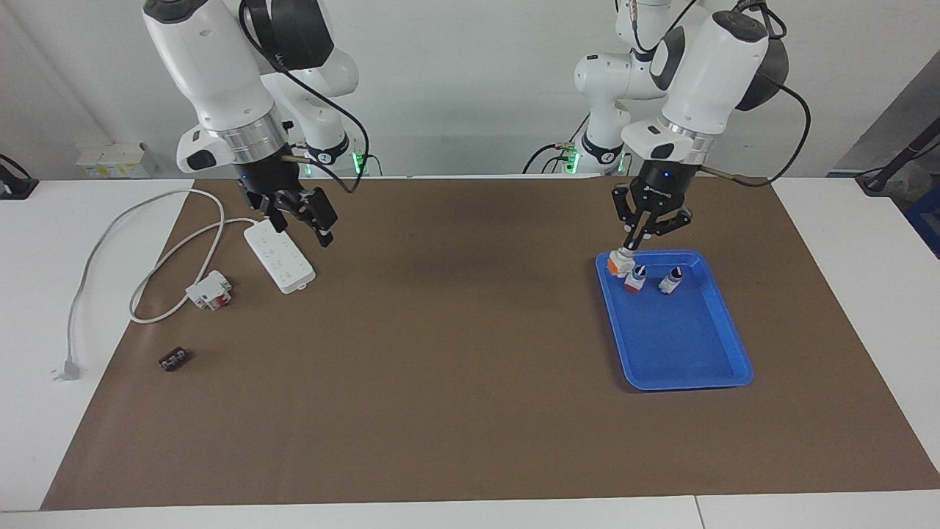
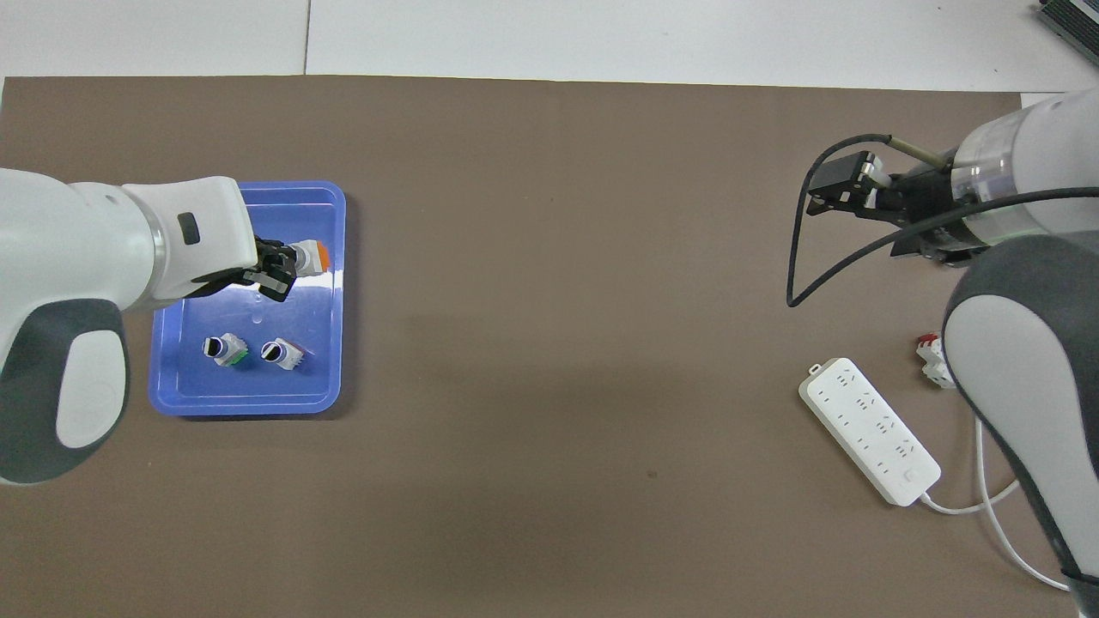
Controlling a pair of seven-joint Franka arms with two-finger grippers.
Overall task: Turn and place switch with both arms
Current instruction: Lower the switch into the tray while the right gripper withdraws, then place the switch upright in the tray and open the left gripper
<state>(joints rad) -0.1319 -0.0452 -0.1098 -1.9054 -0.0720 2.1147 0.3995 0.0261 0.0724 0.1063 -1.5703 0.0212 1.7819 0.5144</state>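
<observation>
**Switch held high by the blue tray**

The left arm bends down steeply from its base, wrist pointing almost straight at the surface. Its left gripper point(image 1: 631, 250) is clamped tight on the switch point(image 1: 619, 262), orange base lowest, by the side of the blue tray point(image 1: 723, 334) nearest the right arm. The switch is still well above the tray floor. Two more switches point(image 1: 636, 278) stand in the tray.

The right arm hangs with its forearm vertical, and the right gripper point(image 1: 299, 217), fingers spread wide and holding nothing, is over the bare brown mat beyond the white power strip point(image 1: 280, 255).
</observation>
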